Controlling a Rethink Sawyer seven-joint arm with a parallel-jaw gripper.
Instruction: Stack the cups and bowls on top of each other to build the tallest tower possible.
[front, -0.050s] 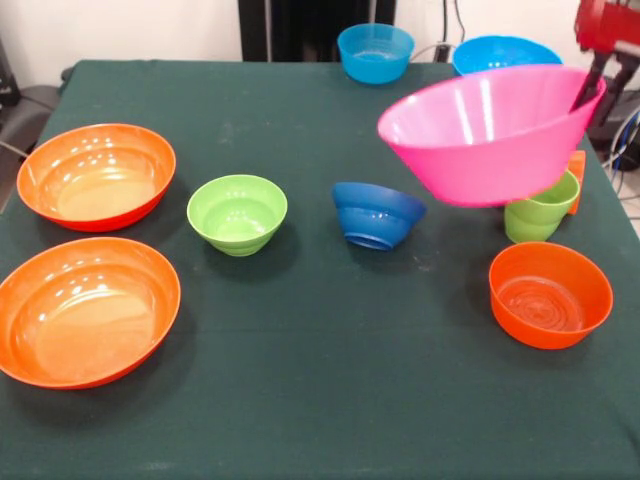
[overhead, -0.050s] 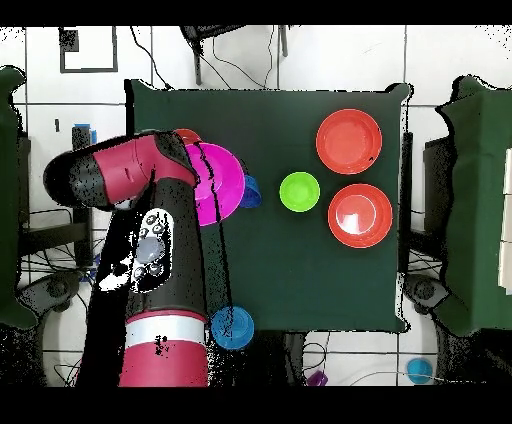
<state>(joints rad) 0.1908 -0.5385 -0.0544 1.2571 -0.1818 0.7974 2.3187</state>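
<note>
1. My gripper (front, -0.050s: 592, 85) is mostly cut off at the front view's top right, so I can't tell how its fingers sit on the pink bowl (front, -0.050s: 490, 130).
2. That bowl hides most of the orange cup (front, -0.050s: 577, 172) and the green cup (front, -0.050s: 541, 212)'s top.
3. Overhead, my arm (overhead, -0.050s: 150, 215) covers both cups.

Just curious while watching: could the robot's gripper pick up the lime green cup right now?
Probably not right away. The gripper is holding the pink bowl by its rim, tilted in the air, and that bowl hangs right over the lime green cup.
</note>
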